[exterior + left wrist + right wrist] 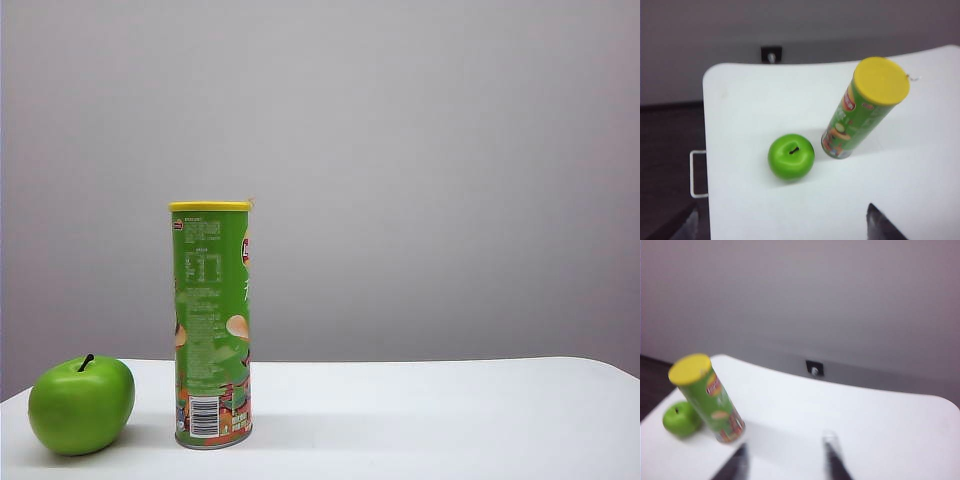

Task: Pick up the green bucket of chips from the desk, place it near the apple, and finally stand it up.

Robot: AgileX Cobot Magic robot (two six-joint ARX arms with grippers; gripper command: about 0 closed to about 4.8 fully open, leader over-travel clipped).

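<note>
The tall green chip can (211,325) stands on the white bench (420,420) beside the round green apple (81,404). Left gripper (785,222) wide, right gripper (785,460) apart, both empty, so the job looks done.

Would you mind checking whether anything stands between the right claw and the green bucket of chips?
Nothing visible does. Only bare desk lies between the right claw and the green bucket of chips, which stands upright beside the apple.
</note>
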